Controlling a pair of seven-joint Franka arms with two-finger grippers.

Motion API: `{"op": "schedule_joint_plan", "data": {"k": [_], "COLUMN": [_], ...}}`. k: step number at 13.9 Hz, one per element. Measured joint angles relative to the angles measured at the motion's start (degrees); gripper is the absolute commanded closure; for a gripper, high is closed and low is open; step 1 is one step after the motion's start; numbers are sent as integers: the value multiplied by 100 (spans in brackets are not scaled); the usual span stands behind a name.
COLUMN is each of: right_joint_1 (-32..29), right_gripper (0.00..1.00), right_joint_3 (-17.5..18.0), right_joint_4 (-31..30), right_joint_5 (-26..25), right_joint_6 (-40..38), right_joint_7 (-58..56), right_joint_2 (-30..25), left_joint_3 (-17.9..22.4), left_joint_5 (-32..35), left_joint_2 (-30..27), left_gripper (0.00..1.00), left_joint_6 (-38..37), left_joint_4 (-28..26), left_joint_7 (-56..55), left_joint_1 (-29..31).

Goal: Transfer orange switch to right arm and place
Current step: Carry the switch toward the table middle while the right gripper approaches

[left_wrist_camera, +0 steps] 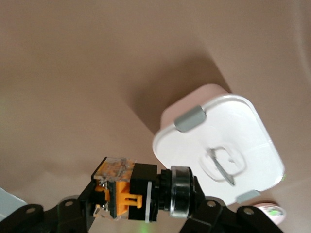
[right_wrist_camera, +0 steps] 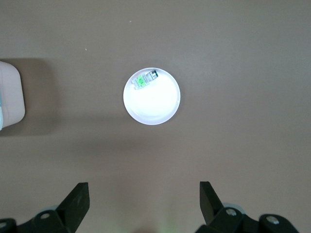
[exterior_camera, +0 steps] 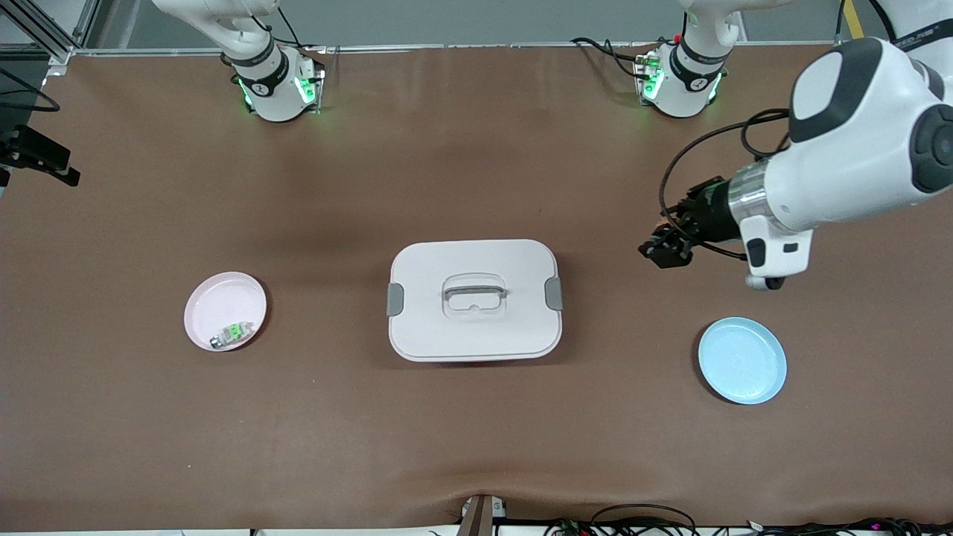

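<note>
- Holding the orange switch [left_wrist_camera: 127, 190] between its fingers, the left hand [exterior_camera: 668, 249] hung over bare desk [exterior_camera: 476, 447] toward the left arm's end, above the gap between the white lidded box [exterior_camera: 474, 299] at the desk's centre and the blue plate [exterior_camera: 742, 360].
- Pickup appeared done: the blue plate lay empty and the switch was off the desk.
- Handover was not yet begun, judging by the layout; the right hand [right_wrist_camera: 144, 206] stood wide and empty over bare desk, short of the pink plate [exterior_camera: 225, 310] near the right arm's end of the desk.
- Placing also remained; that plate carried only a silvery part with green marks [exterior_camera: 230, 334].
- Front view: the switch was too small to make out in the left hand.
- Front view: the right arm's hand was partly cut off by the left edge; its dark fingertips showed.
- Destination for placing could not be told.
</note>
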Motion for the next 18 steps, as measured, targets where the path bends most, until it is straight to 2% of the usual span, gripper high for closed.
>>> {"op": "schedule_joint_plan", "data": {"k": [2,5,8,11,15,18], "right_joint_1": [0,-87,-262,-130,120,213], "right_gripper": [0,0,0,0,0,0], "right_joint_3": [-3,-43,-63,60,103,124], "right_joint_4": [0,-5,-75,-307,-692,-1290], "right_joint_5": [125,1016,1894,2851,3484,3794], "right_joint_6": [-3,15,-9,4,497,925], "right_joint_7": [-375,-348,440,1119,1361,1362], "right_joint_2": [0,0,-14,-103,-306,-644], "left_joint_3": [-302,-689,-981,-1028,-1041,-1049], "left_joint_5": [-47,-266,-388,-628,-818,-819], "left_joint_2": [0,0,28,145,348,527], "left_gripper": [76,76,76,76,76,76], "left_joint_6": [227,698,1433,2176,2950,3552], "left_joint_4": [4,8,8,7,6,1], "left_joint_7": [-700,-1721,-2613,-3628,-4562,-5029], "left_joint_1": [-3,-11,-85,-469,-983,-1449]}}
